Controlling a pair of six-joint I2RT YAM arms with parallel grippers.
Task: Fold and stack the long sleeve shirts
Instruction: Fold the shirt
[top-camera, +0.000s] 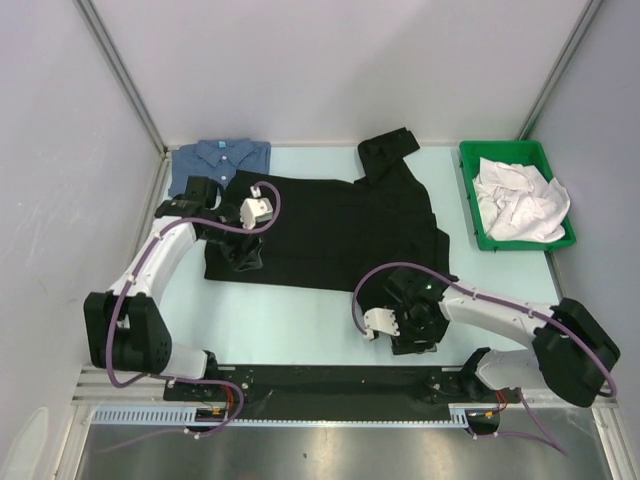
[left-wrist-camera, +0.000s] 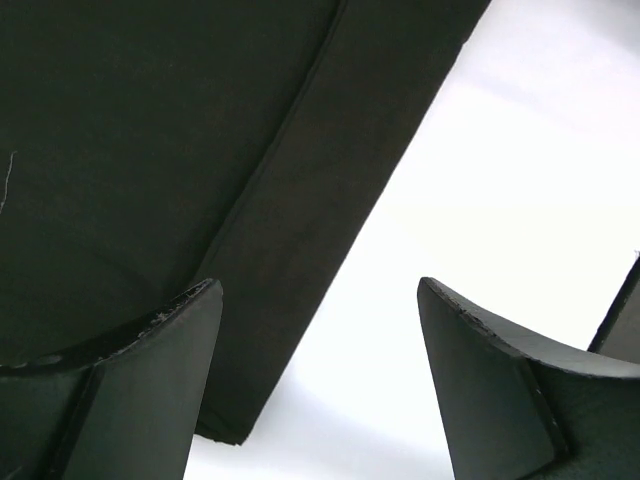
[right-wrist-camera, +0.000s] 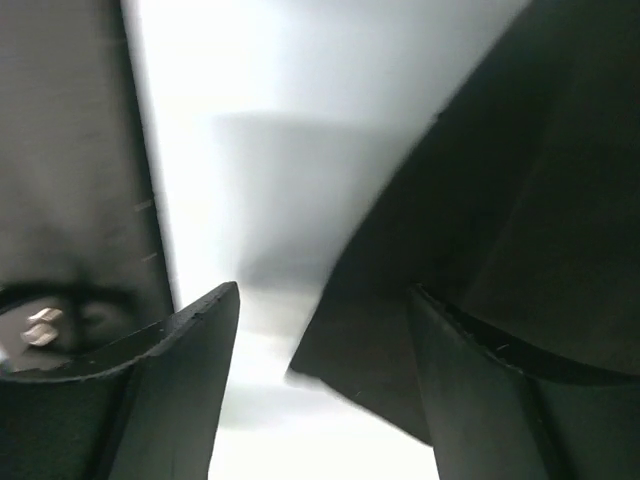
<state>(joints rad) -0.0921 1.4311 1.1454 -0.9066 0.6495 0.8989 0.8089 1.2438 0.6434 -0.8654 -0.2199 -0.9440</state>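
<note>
A large black long sleeve shirt (top-camera: 330, 225) lies spread flat in the middle of the table, one sleeve (top-camera: 388, 148) reaching to the back edge. A blue long sleeve shirt (top-camera: 222, 160) lies folded at the back left. My left gripper (top-camera: 245, 257) hangs open over the black shirt's near left hem (left-wrist-camera: 300, 230), one finger above the cloth and the other above bare table, in the left wrist view (left-wrist-camera: 318, 284). My right gripper (top-camera: 414, 326) is open by the shirt's near right corner (right-wrist-camera: 400, 330), which lies under the gap between its fingers (right-wrist-camera: 323, 290).
A green tray (top-camera: 468, 190) holding crumpled white cloth (top-camera: 520, 200) stands at the right. Grey walls close in the table's left, back and right. A black rail (top-camera: 330, 378) with the arm bases runs along the near edge.
</note>
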